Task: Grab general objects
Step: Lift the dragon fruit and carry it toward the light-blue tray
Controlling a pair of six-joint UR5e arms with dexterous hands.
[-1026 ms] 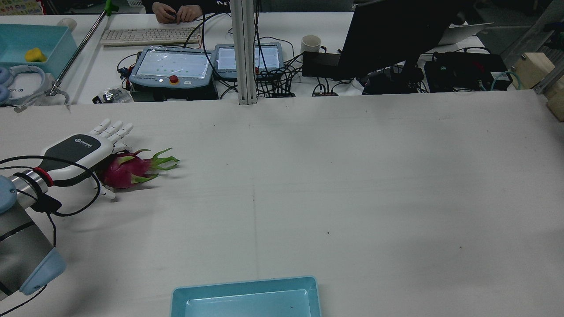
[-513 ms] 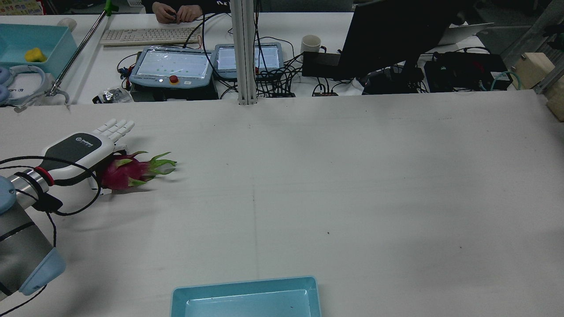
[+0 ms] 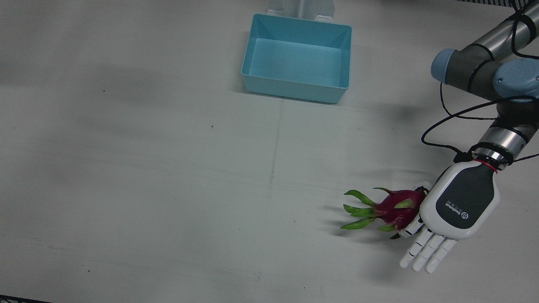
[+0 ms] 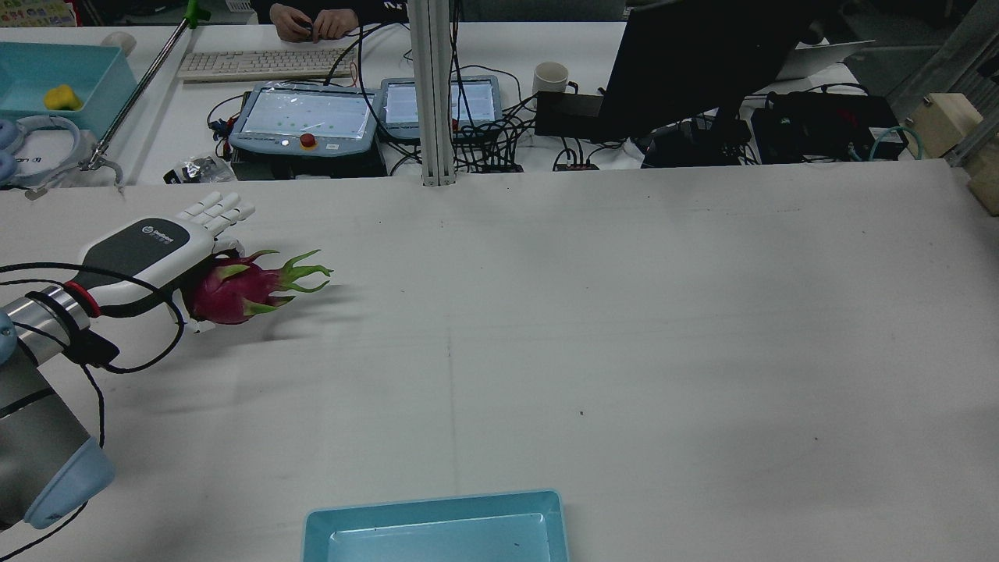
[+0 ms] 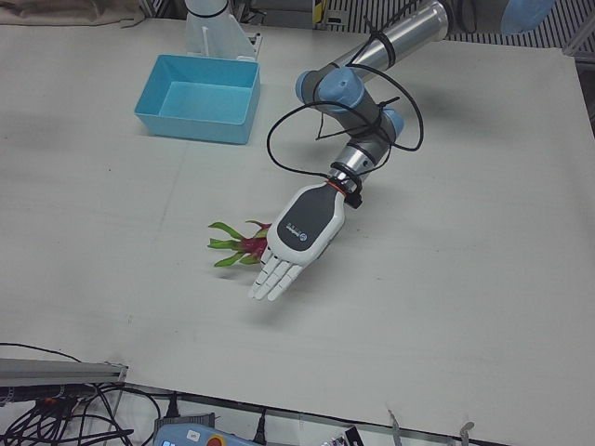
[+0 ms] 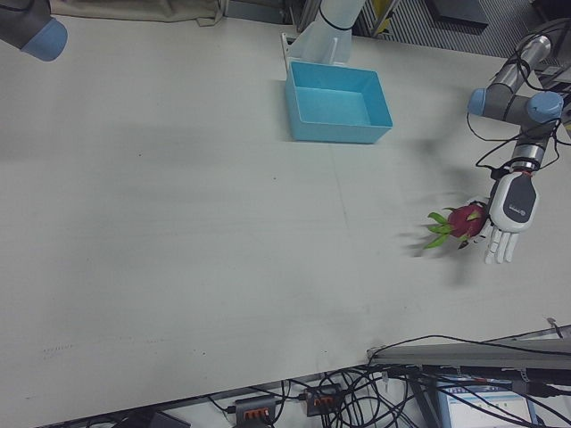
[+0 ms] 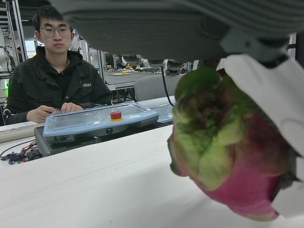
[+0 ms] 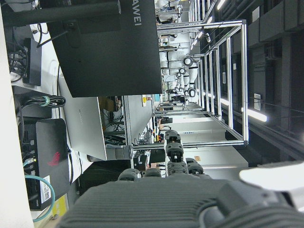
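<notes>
A magenta dragon fruit (image 3: 396, 206) with green scales hangs just above the white table, its shadow lying beside it. My left hand (image 3: 459, 202) is shut on it: the thumb and one curled finger pinch the fruit under the palm while the other fingers stay straight. The same fruit (image 4: 226, 290) and left hand (image 4: 148, 254) show at the table's left in the rear view. From the left hand view the fruit (image 7: 228, 156) fills the right side, clear of the table. Only the right hand view shows my right hand (image 8: 166, 199): a dark palm, fingers stretched out, nothing in it.
A light blue tray (image 3: 294, 90) stands on the robot's side of the table at its middle, with nothing in it. Past the far edge are teach pendants (image 4: 304, 117), a dark monitor (image 4: 702, 70), cables and a seated person (image 7: 52, 71).
The left hand has risen and shifted slightly towards the far edge and the right, taking the dragon fruit up off the table with it.
</notes>
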